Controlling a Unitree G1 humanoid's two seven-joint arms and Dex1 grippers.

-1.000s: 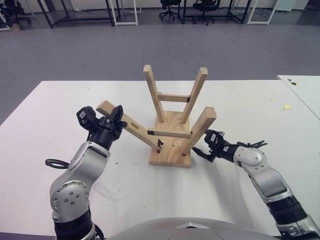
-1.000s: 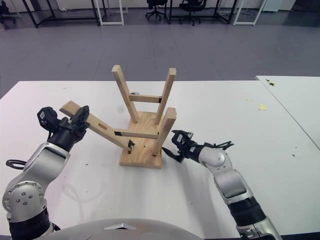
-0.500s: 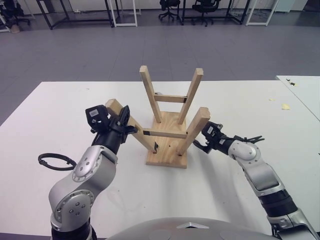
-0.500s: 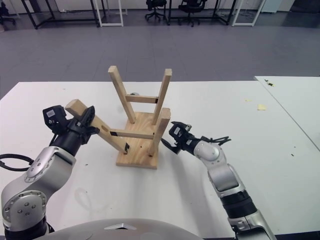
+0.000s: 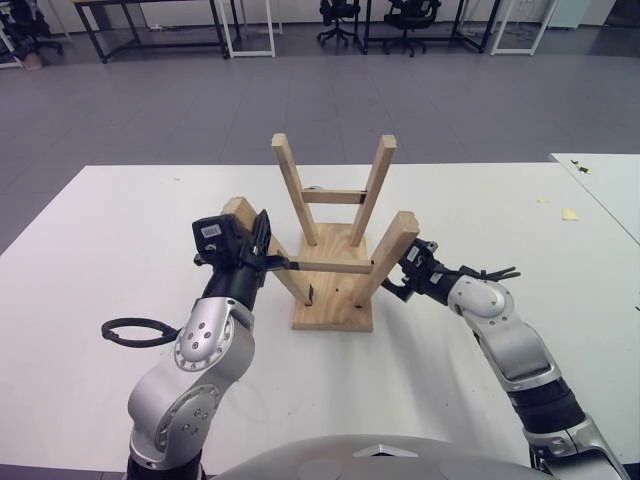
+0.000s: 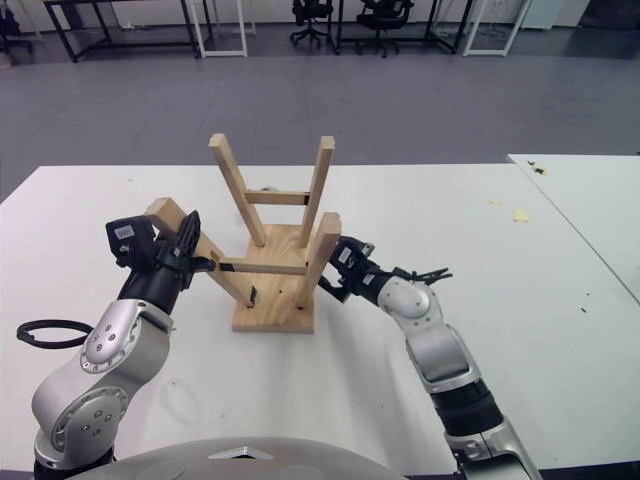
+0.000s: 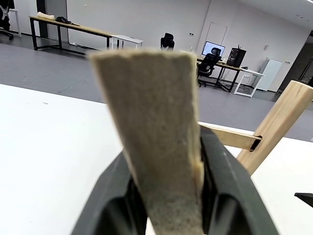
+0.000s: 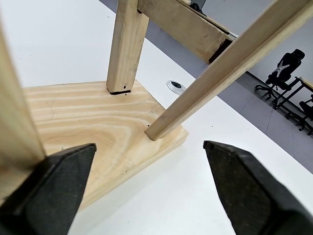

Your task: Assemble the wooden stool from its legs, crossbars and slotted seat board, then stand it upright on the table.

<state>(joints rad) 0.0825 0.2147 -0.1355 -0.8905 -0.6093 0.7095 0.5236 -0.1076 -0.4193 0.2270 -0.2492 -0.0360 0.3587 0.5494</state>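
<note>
White table (image 5: 120,230) in an open office carried the stool (image 5: 372,195) upside down at its middle, seat board (image 5: 340,312) flat on the surface, legs pointing up. My left claw (image 5: 258,248) was clenched on the top end of the near-left leg (image 5: 290,283). My right claw (image 5: 402,278) stood released, fingers (image 8: 63,171) spread just beside the near-right leg (image 5: 385,258). A black cable loop stuck out from my left arm.

Seat board (image 8: 98,127): pale bare wood, smooth, clear grain. Leg (image 7: 156,127): same wood, end face rough-sawn. Jaws: matt black plastic. Surface (image 5: 100,230): white, smooth, matt.
</note>
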